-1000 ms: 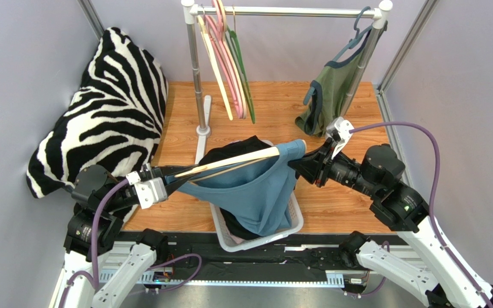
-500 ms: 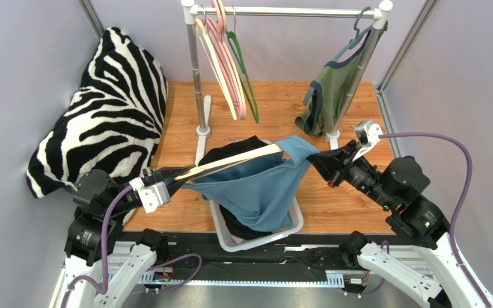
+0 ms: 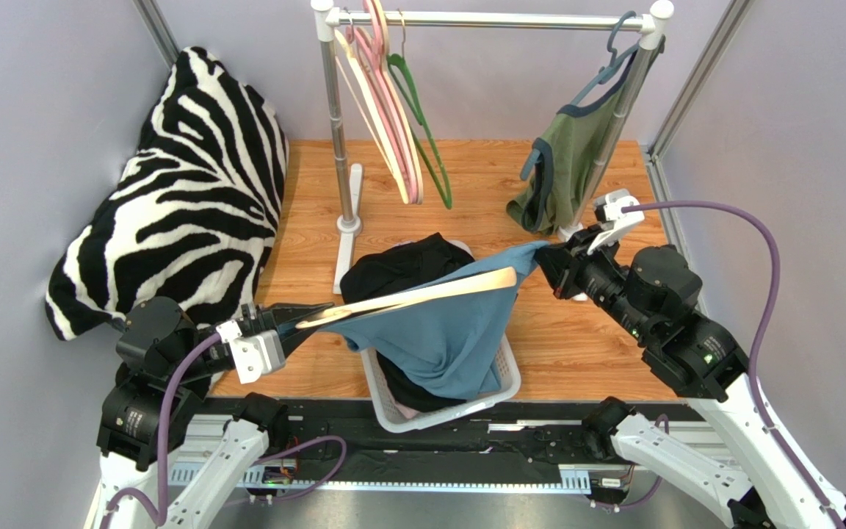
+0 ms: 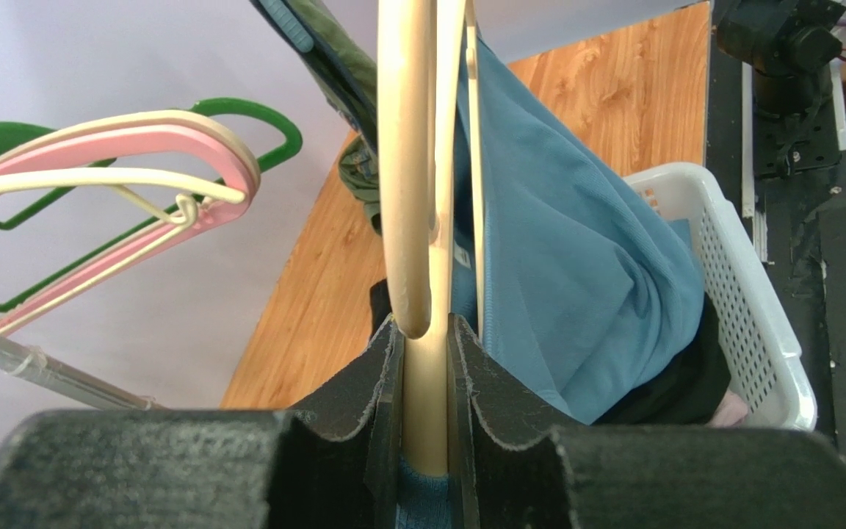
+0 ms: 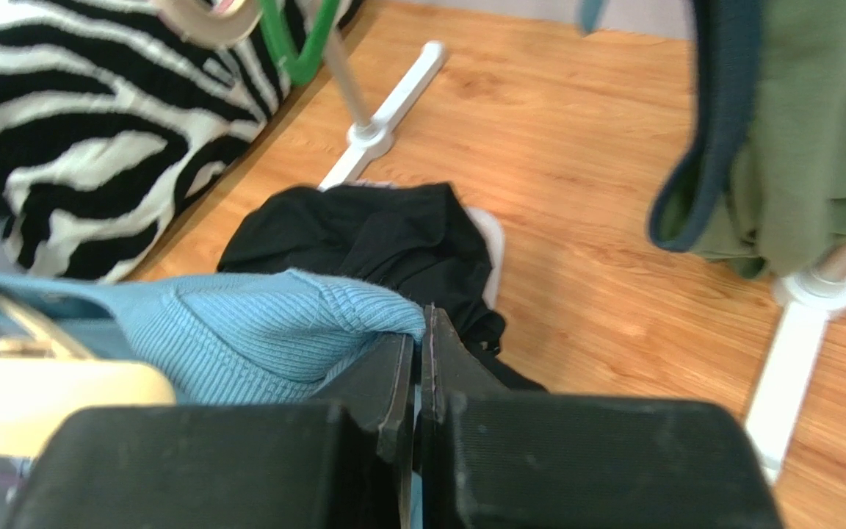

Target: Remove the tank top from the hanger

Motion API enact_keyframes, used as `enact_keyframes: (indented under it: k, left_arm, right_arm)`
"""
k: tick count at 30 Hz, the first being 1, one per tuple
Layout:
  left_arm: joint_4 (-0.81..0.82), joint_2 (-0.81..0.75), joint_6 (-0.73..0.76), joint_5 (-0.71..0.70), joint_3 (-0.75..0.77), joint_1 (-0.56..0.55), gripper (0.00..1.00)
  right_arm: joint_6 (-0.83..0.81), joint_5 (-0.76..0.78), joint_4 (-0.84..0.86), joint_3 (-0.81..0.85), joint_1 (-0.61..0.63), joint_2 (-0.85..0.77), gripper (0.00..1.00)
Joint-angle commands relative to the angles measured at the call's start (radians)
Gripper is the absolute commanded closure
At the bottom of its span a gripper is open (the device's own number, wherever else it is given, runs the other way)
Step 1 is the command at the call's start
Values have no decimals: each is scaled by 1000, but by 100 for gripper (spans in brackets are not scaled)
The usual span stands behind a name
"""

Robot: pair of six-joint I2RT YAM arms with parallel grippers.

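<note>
Step in hand: freeing the far shoulder, now off the hanger tip.

Left hand [image 3: 293,319] clenched on the near end of the cream hanger [image 3: 427,292], holding it roughly level above the white basket [image 3: 508,386]. Right hand [image 3: 548,266] pinched tight on a fold of the blue tank top [image 3: 444,336] just past the hanger's far tip. Ribbed blue fabric visible between the fingers in the right wrist view.

Blue tank top: draped under the hanger, hanging down into the basket, far shoulder stretched toward the right hand. Not off yet; near side apparently bunched on the hanger by the left hand.

Next, as a judgement: let go of the pinched shoulder, hold the hanger steady or draw it back left, then slide the other shoulder off. Risk of fabric snagging on the tip.

Count:
- 2 hands
- 1 held hanger
- 1 blue tank top
- 1 basket on the wood counter [image 3: 604,353], with 1 black garment [image 3: 416,259] in it
- 1 rack [image 3: 483,19]
- 1 olive tank top [image 3: 565,165] on its own hanger at the rack's right end
- at least 3 empty hangers [image 3: 394,121] (cream, pink, green), exact number hidden by overlap
- 1 zebra cushion [image 3: 174,187] at left
</note>
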Motion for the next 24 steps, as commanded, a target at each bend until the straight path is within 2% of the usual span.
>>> enact_keyframes:
  k: [1,3,4,6,7,9,10,16,20,23,24]
  left_arm:
    - [84,8,-8,24,40,8,100]
    - [130,21,-19,26,42,8,100]
    - [141,36,-19,24,46,8,100]
    - [164,53,-22,17,52,8,100]
    - [166,62,-19,12,60,8,100]
    - [164,73,-17,8,61,8,100]
    - [160,80,-13,5,63,8,100]
    - [126,122,-11,38,60,8,100]
    - [79,163,-48,141,66,4,99]
    - [1,209,-82,158,92,-39,98]
    - [-70,223,-76,162,118,-51,99]
  right_arm:
    - [-77,-253,8,-43,-6,4,97]
    - [-127,-334,7,-69,-6,6,78]
    - [-138,-380,1,-69,-6,6,51]
    - [-181,-417,-35,-55,-6,-5,31]
    - [-199,-435,-47,-46,-6,-12,15]
    - [-262,-435,-105,-20,-6,-45,3]
    - [-282,-432,-130,9,-6,-57,0]
    - [-414,-400,-292,153,-6,-118,0]
    - [-443,-431,-244,201,-6,-115,0]
    - [-460,-483,-201,221,-6,-45,0]
    - [-466,-492,-182,227,-6,-28,0]
